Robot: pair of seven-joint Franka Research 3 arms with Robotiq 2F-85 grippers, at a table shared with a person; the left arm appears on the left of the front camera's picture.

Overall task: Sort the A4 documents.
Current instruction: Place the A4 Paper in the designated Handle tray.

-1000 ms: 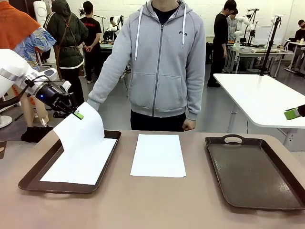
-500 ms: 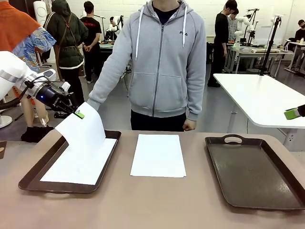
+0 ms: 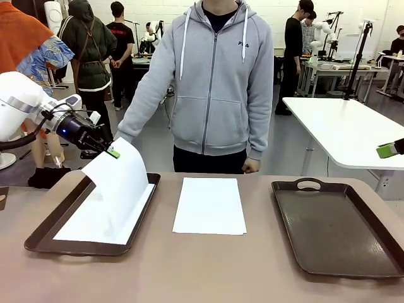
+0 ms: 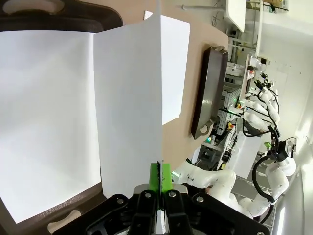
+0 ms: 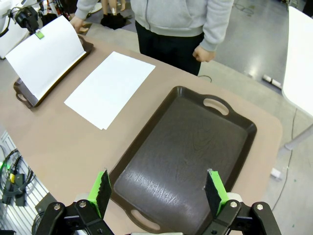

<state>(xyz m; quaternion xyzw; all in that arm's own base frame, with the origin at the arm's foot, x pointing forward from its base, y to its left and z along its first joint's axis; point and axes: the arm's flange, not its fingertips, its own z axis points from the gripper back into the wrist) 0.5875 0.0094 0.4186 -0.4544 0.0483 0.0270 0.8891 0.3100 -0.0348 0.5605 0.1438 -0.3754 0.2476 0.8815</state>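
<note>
One A4 document (image 3: 120, 183) pinched in left jaws, curling over tray (image 3: 39, 243)

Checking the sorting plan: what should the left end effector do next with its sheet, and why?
Probably lower the left end effector toward the far end of the left tray and open. It is shut on the left edge of an A4 sheet that arches up while its right part lies in that tray, so laying it flat seems nearest.

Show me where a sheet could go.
The right tray is bare throughout. Bare table runs along the near edge and between the middle sheets and that tray. Crowded: the left tray, paper-covered, with the left gripper shut on a lifted sheet.
</note>
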